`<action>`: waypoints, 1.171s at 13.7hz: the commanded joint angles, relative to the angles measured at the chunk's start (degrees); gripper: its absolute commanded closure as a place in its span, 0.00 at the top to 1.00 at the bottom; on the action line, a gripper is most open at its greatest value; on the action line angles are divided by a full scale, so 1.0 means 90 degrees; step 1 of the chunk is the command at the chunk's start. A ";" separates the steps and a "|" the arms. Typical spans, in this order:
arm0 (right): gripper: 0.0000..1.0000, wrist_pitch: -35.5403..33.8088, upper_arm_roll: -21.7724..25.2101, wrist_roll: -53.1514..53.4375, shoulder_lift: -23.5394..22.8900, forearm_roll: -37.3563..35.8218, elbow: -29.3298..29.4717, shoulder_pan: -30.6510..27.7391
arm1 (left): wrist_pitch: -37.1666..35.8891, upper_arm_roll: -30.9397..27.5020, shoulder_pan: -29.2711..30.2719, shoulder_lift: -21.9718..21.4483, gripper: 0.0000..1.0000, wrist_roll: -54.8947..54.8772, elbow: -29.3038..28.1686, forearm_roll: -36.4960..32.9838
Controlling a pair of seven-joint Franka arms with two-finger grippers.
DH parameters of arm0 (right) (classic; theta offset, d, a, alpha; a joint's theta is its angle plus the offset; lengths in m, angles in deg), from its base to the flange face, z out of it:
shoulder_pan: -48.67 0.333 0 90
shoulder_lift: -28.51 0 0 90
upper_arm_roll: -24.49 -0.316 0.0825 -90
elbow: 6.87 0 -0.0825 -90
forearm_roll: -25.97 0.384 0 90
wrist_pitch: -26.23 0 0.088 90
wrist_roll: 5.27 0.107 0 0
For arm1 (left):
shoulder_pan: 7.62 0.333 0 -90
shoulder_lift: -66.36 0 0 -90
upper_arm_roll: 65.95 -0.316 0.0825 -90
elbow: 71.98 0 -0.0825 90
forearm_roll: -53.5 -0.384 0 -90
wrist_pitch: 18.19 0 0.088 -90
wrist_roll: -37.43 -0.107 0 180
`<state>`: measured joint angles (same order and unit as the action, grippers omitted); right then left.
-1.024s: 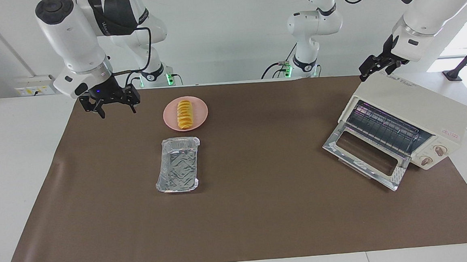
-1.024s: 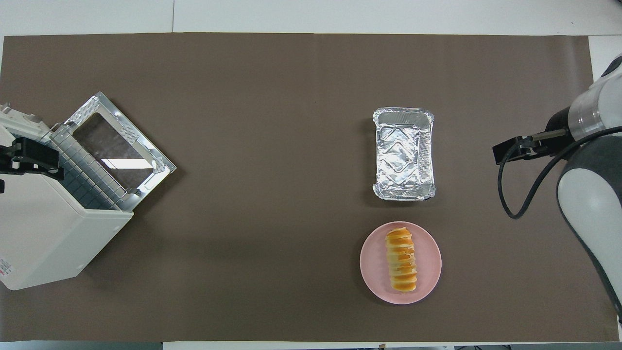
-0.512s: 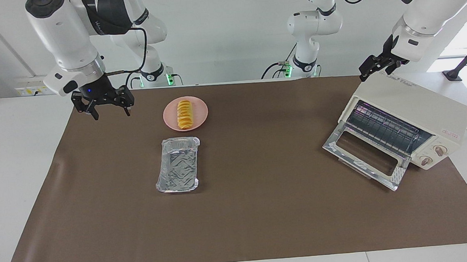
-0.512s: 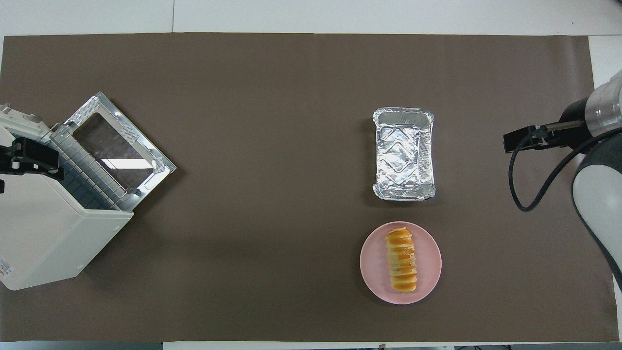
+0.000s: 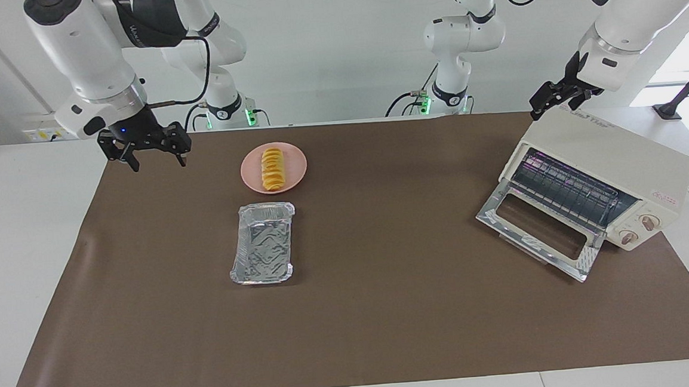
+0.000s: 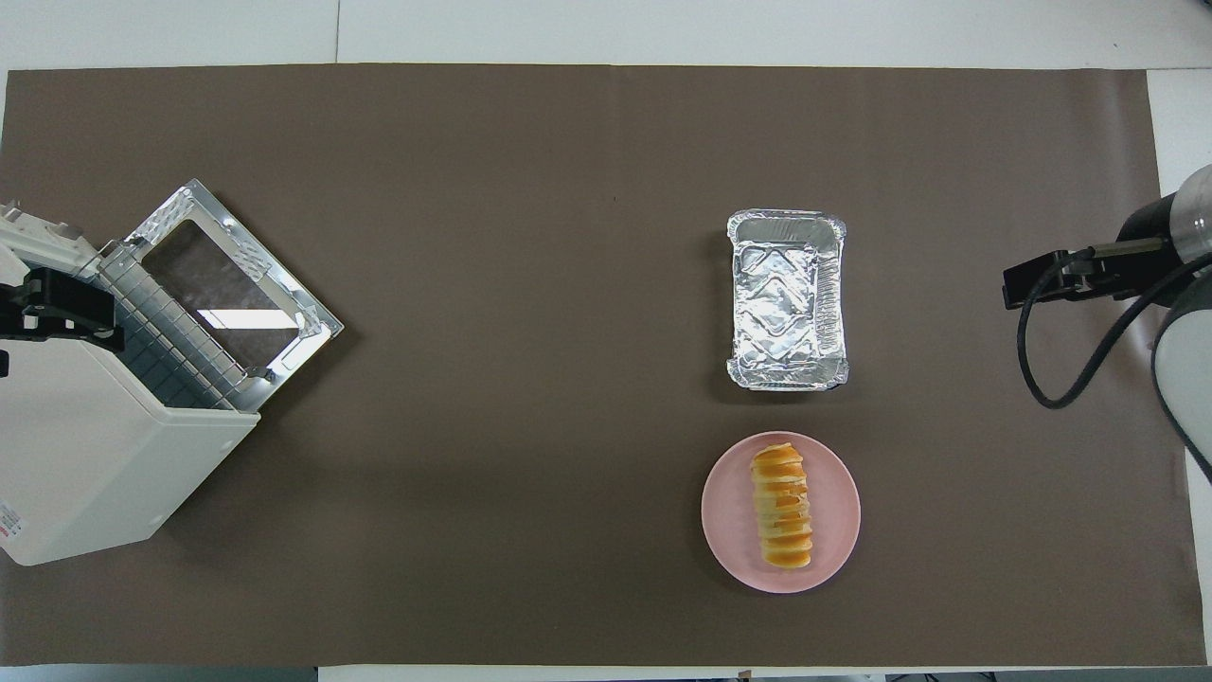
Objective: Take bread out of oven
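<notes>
bread point(image 5: 272, 168) on pink plate point(image 5: 296, 173), oven point(image 5: 612, 168) door down, both grippers spread: left gripper point(image 5: 556, 100) half-hidden, right gripper point(image 5: 154, 157) empty

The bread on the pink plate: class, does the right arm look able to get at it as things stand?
Probably yes. The bread lies uncovered on the plate, at the right arm's end of the table. The right tool hangs open above the mat beside it, holding nothing, with nothing between them.

The oven point(image 6: 95, 455) and right hand point(image 6: 1018, 284) are cut off by the overhead edges.
</notes>
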<state>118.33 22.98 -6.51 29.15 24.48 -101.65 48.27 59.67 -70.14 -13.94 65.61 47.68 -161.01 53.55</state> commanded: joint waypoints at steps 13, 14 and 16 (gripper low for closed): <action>1.00 -0.0165 -0.0311 0.0089 -0.0110 -0.0021 0.0414 -0.0532 | 0.0098 0.0026 0.0048 -0.0200 1.00 -0.0016 -0.0245 -0.0073; 1.00 -0.0204 -0.0291 0.0089 -0.0120 -0.0011 0.0443 -0.0552 | 0.0098 0.0026 0.0048 -0.0200 1.00 -0.0016 -0.0245 -0.0073; 1.00 -0.0389 -0.0291 0.0079 -0.0120 -0.0011 0.0473 -0.0532 | 0.0098 0.0036 0.0048 -0.0200 1.00 -0.0016 -0.0245 -0.0073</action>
<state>117.00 21.04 -6.51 28.68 24.48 -98.92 44.29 59.67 -70.14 -13.94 65.61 47.68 -161.01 53.55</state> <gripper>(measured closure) 0.000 0.000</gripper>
